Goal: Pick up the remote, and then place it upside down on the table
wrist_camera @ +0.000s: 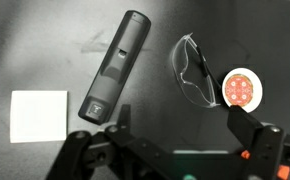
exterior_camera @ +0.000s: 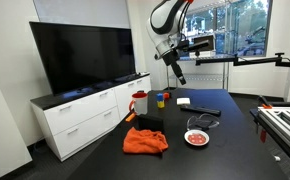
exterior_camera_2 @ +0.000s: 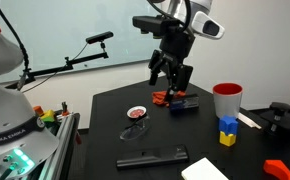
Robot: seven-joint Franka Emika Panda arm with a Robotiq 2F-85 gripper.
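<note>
1. In an exterior view, the large matte black table (exterior_camera: 235,125) is standing beside a low white drawer cabinet (exterior_camera: 85,118) bearing a dark television (exterior_camera: 80,55); the Robotiq gripper (exterior_camera: 177,68) is hanging high above.
2. In an exterior view, the long slim black remote (exterior_camera_2: 152,158) is lying flat on the table. The gripper's fingers are standing wide, holding nothing.
3. The wrist view is making plain what the others are not: the remote lying diagonally between a flat white rectangle (wrist_camera: 37,115) and clear glasses (wrist_camera: 190,70).

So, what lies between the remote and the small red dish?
Clear glasses lie between the remote and the dish, in the wrist view.
</note>
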